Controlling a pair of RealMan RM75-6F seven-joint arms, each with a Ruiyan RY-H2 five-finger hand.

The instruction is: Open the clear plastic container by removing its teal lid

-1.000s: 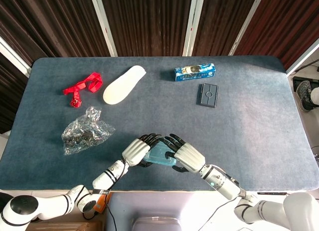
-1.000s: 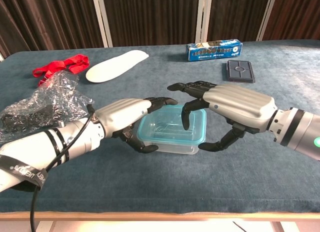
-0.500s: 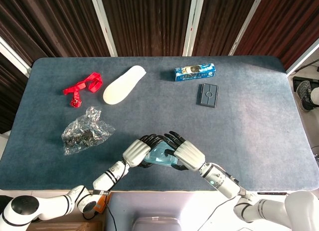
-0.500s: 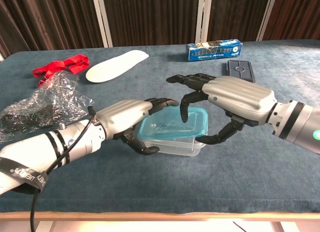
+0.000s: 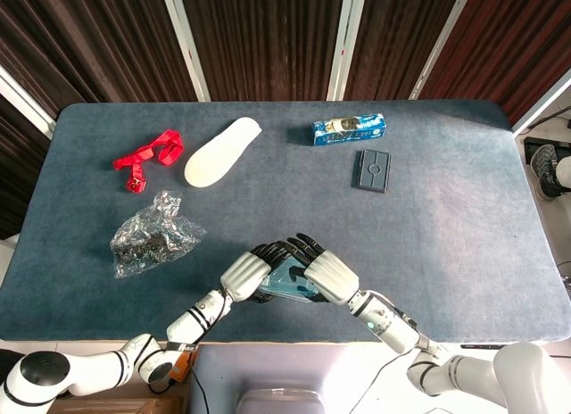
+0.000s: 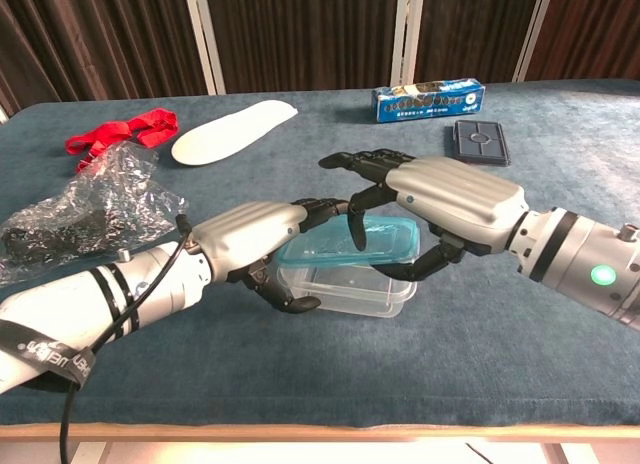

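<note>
The clear plastic container point(image 6: 350, 288) sits near the table's front edge, and my left hand point(image 6: 262, 242) grips its left end. Its teal lid point(image 6: 352, 246) is tilted, raised off the container on the right side. My right hand point(image 6: 440, 202) holds the lid from above and from the right, fingers over its top and thumb under its right edge. In the head view both hands cover most of it: left hand point(image 5: 246, 273), right hand point(image 5: 325, 277), with a strip of the teal lid point(image 5: 287, 278) showing between them.
A crumpled clear plastic bag point(image 6: 80, 212) lies close to my left forearm. Farther back are a red strap point(image 5: 147, 155), a white insole point(image 5: 221, 150), a blue box point(image 5: 348, 128) and a dark flat case point(image 5: 372, 170).
My right hand has lifted the teal lid up, off the container's right side. My left hand has stayed on the container's left end.
</note>
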